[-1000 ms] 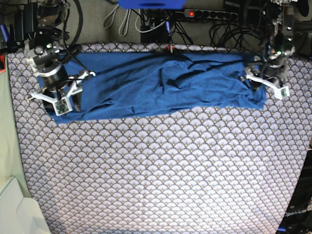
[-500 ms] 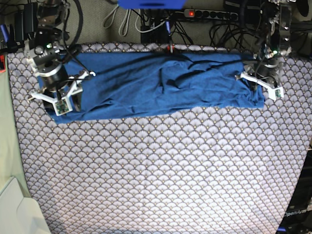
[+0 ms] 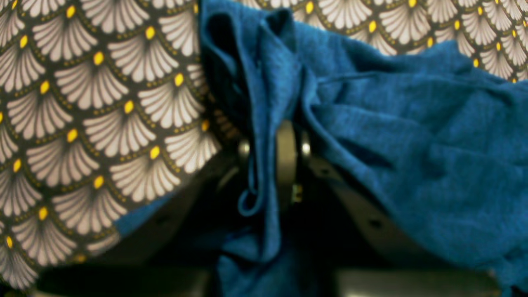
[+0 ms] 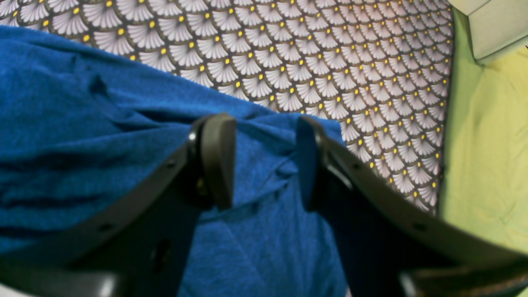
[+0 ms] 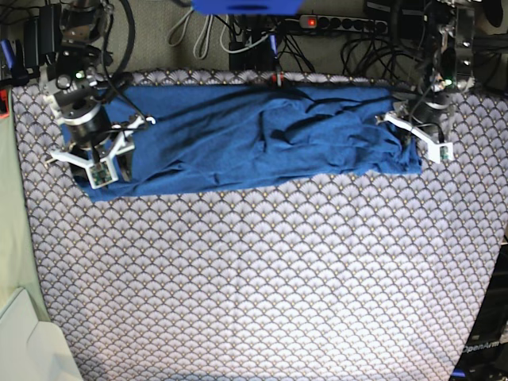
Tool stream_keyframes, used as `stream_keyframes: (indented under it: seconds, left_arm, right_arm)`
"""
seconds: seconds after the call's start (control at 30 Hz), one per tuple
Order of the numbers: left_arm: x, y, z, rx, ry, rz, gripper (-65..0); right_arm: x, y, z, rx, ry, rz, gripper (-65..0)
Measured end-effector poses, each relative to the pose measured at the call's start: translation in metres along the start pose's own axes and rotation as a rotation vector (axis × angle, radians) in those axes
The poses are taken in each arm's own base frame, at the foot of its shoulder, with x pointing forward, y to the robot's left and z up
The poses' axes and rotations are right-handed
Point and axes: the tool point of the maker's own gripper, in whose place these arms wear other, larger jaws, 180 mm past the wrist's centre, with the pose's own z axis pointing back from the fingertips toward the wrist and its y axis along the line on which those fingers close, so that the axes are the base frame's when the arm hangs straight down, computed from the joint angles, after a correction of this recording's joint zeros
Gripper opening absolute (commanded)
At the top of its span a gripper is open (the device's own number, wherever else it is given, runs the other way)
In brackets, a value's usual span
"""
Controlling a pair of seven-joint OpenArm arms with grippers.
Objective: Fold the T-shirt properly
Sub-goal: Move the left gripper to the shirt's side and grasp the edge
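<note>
Long medium-blue knit T-shirt (image 5: 246, 139) lies toward twelve o'clock on scallop-patterned cloth (image 5: 262, 278); left gripper (image 3: 270, 165) pinches its bunched edge, right gripper (image 4: 264, 161) gapes, holding nothing

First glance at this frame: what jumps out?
A long blue knit T-shirt stretches across the far edge of the fan-patterned tablecloth. The left gripper is shut on a bunched fold at one end, while the right gripper stands open over the other end.
</note>
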Motion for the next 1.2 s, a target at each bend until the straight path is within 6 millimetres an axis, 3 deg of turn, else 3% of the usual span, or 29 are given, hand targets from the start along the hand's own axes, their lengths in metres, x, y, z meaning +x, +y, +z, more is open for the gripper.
stream_keyframes:
  seconds: [0.2, 0.3, 0.4, 0.77, 1.03, 1.13, 1.2]
  left_arm:
    - [0.012, -0.014, 0.015, -0.037, -0.033, -0.001, -64.7]
    - [0.033, -0.011, 0.022, -0.019, -0.103, 0.011, -64.6]
    - [0.041, -0.007, 0.030, -0.008, -0.134, 0.020, -64.6]
    - [0.042, -0.004, 0.043, 0.006, -0.090, 0.026, -64.7]
    - [0.058, -0.036, 0.056, -0.030, -0.105, 0.113, -64.7]
    - [0.052, -0.035, 0.051, 0.047, -0.087, 0.179, -64.7]
    - [0.042, -0.052, 0.045, 0.039, -0.054, 0.178, -64.7]
  right_arm:
    - [-0.009, 0.004, -0.004, 0.013, 0.021, -0.013, -42.0]
    - [-0.023, 0.009, -0.008, 0.029, 0.060, -0.023, -51.1]
    - [-0.028, 0.011, -0.010, 0.036, 0.073, -0.030, -65.0]
    - [-0.047, 0.020, -0.017, 0.067, 0.120, -0.060, -65.0]
    - [-0.044, 0.019, -0.018, 0.065, 0.110, -0.061, -65.0]
    - [-0.043, 0.019, -0.018, 0.064, 0.108, -0.061, -65.0]
    - [-0.044, 0.019, -0.018, 0.066, 0.111, -0.061, -65.0]
